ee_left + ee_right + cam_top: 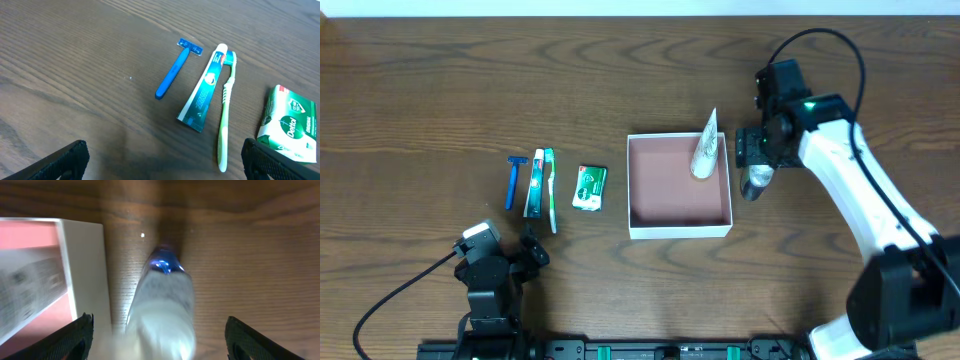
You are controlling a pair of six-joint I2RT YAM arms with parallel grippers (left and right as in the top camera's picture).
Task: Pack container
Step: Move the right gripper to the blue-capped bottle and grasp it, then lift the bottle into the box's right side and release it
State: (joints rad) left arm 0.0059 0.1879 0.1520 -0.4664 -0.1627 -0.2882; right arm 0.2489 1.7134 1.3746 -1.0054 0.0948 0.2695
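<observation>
The container (680, 226) is a square white-walled box with a pink inside, at the table's middle. A silvery tube (705, 148) leans inside it against the far right corner. A small whitish bottle with a blue cap (756, 180) stands on the table just right of the container, apart from its wall (85, 265). My right gripper (755, 165) is over this bottle (165, 300), with its fingers (157, 330) wide open on either side and not touching it. My left gripper (508, 248) is open and empty (165, 160) near the front left.
In a row left of the container lie a blue razor (512, 182), a toothpaste tube (535, 184), a green-and-white toothbrush (551, 190) and a green soap pack (589, 187). They also show in the left wrist view: razor (172, 75), toothpaste (205, 90), toothbrush (226, 110), soap (290, 122).
</observation>
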